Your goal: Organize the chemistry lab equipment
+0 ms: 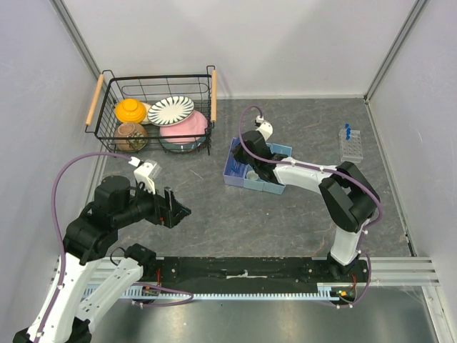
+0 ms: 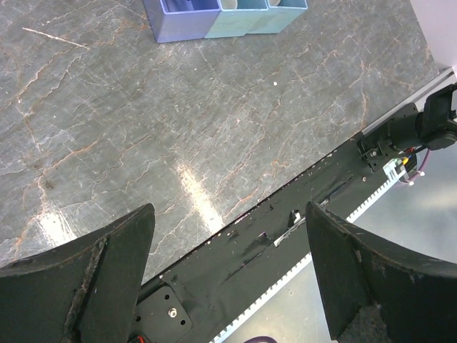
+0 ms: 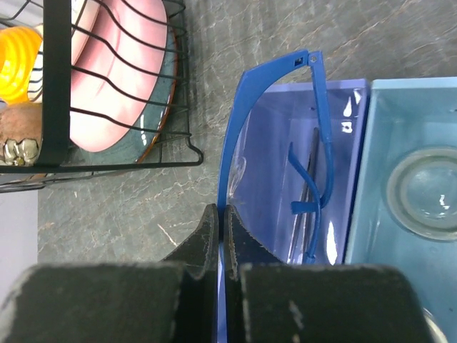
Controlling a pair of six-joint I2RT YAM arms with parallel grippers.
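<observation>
My right gripper point(image 1: 248, 154) point(image 3: 221, 211) is shut on the blue frame of clear safety glasses point(image 3: 246, 114), holding them over the purple compartment of a blue organizer tray point(image 1: 283, 151). One blue temple arm point(image 3: 318, 143) hangs inside that compartment beside a thin metal spatula point(image 3: 305, 207). A round pale dish point(image 3: 428, 189) lies in the light-blue compartment. A clear tube rack point(image 1: 350, 146) with blue-capped tubes point(image 1: 348, 131) stands at the far right. My left gripper point(image 1: 178, 209) point(image 2: 228, 214) is open and empty, high over the table's near left part.
A black wire basket point(image 1: 114, 125) with wooden handles holds striped, pink and orange crockery at the back left; its corner shows in the right wrist view point(image 3: 57, 78). The tray's front also shows in the left wrist view point(image 2: 214, 18). The black base rail point(image 1: 243, 271) runs along the near edge.
</observation>
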